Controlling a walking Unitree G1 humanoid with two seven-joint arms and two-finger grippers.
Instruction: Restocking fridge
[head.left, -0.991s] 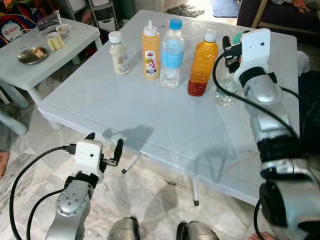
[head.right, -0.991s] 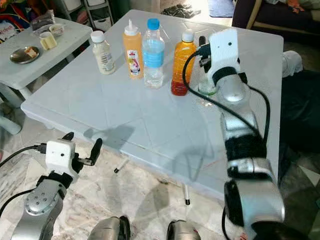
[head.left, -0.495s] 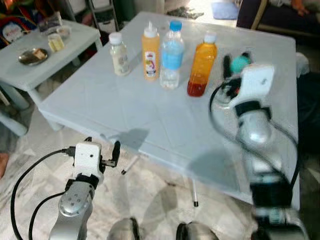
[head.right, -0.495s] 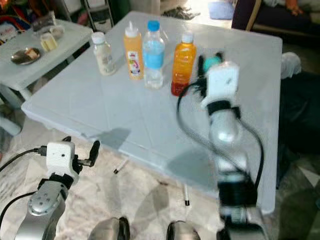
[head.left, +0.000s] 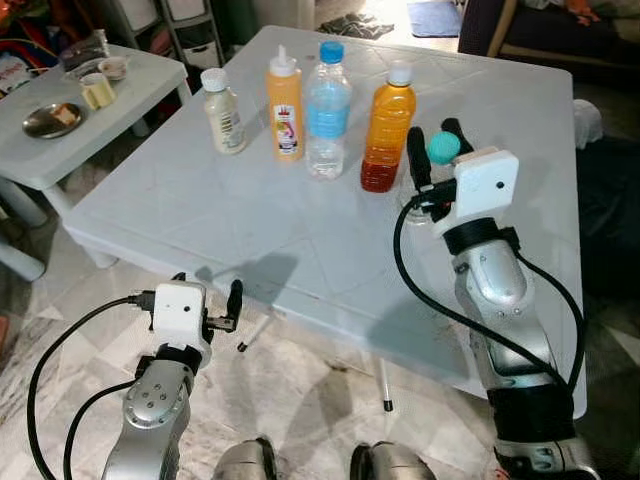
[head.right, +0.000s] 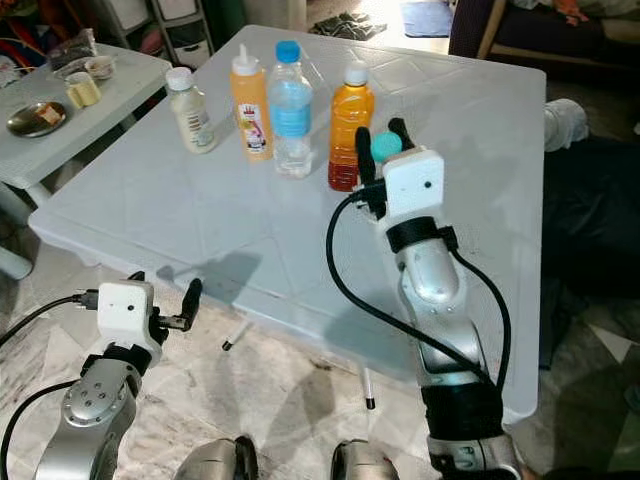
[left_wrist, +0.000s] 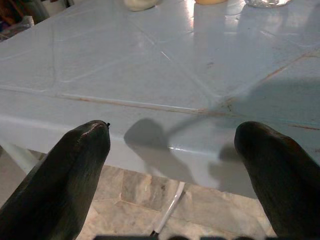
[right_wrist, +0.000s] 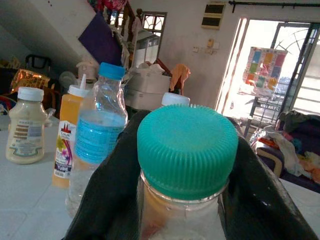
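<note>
Presently, item one: a clear bottle with teal cap (right_wrist: 187, 150), gripped at the neck between the two black fingers (right_wrist: 107, 200) of the right gripper (head.left: 432, 152), above the right part of the white table (head.left: 300, 240), just beside the orange-drink bottle (head.left: 386, 128); whether its base touches the tabletop cannot be told. Row toward the table's far side, from the robot's left: cream-coloured bottle with white cap (head.left: 222, 111), orange squeeze bottle with nozzle top (head.left: 284, 105), water bottle with blue cap and blue label (head.left: 326, 110), then the orange-drink bottle with white cap and darker liquid at its base. Surface: pale plastic tabletop with moulded diagonal lines and faint reddish streaks near the front edge. Left gripper (head.left: 208, 303): low, in front of the table's near edge, fingers (left_wrist: 65, 185) spread wide apart, nothing between them. Surroundings: marbled tile floor (head.left: 300, 400); smaller white side table (head.left: 100, 110) at the far left carrying a metal dish (head.left: 52, 118) and a cup (head.left: 98, 90); dark sofa (head.left: 530, 30) beyond the table's far right corner; bright doorway (right_wrist: 280, 75) in the right wrist view.
</note>
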